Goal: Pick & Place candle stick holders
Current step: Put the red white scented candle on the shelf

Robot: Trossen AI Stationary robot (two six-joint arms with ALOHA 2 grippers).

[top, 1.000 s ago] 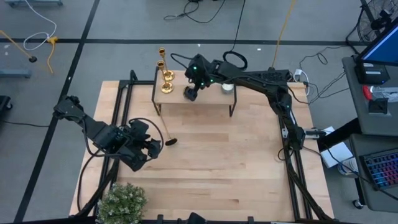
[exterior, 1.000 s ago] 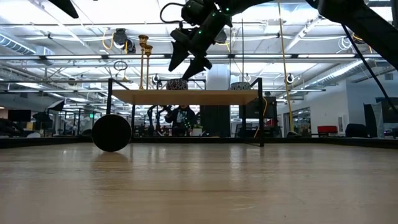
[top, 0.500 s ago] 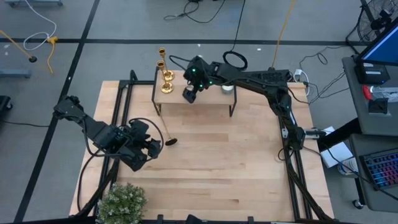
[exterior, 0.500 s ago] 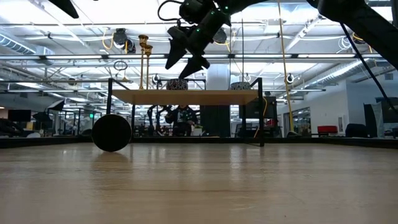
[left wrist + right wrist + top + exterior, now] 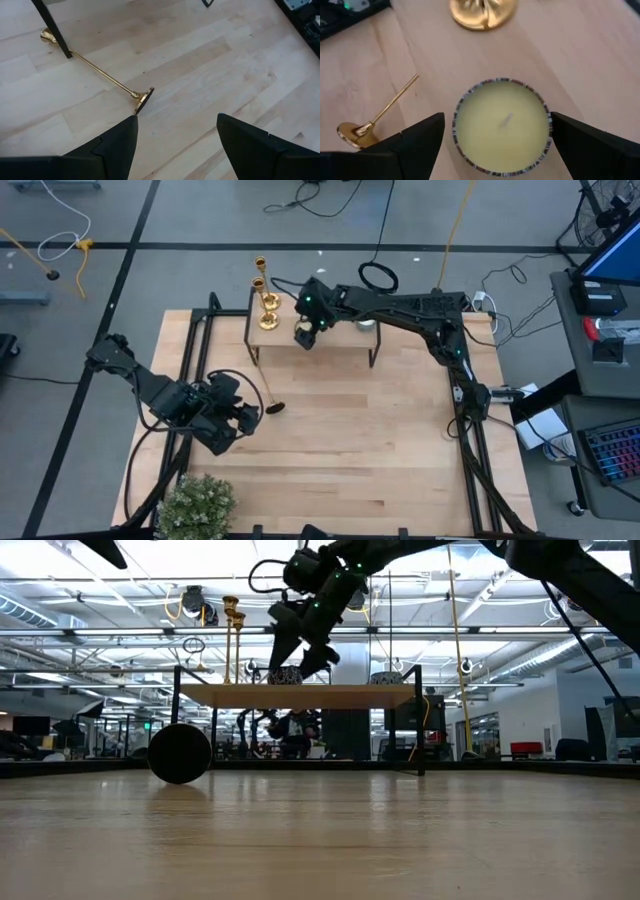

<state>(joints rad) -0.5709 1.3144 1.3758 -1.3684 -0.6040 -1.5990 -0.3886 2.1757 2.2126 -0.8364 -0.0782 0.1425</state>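
Two gold candle stick holders (image 5: 266, 305) stand upright on their round bases at the left end of a small wooden shelf (image 5: 340, 340). A third holder (image 5: 268, 388) lies on the table top, its base (image 5: 145, 98) toward my left gripper and its cup end (image 5: 47, 36) behind a shelf leg. My left gripper (image 5: 247, 418) hovers open just short of that base. My right gripper (image 5: 305, 335) is open over the shelf, its fingers on either side of a round yellow candle (image 5: 502, 125), apart from it.
A white candle (image 5: 366, 322) sits at the shelf's right end. The shelf stands on thin black legs (image 5: 52, 27). A green plant (image 5: 196, 505) is at the table's near left corner. Bare wood (image 5: 380, 440) fills the middle and right of the table.
My right gripper has sunk a little toward the shelf top, over the yellow candle, still open. The holders have not moved.
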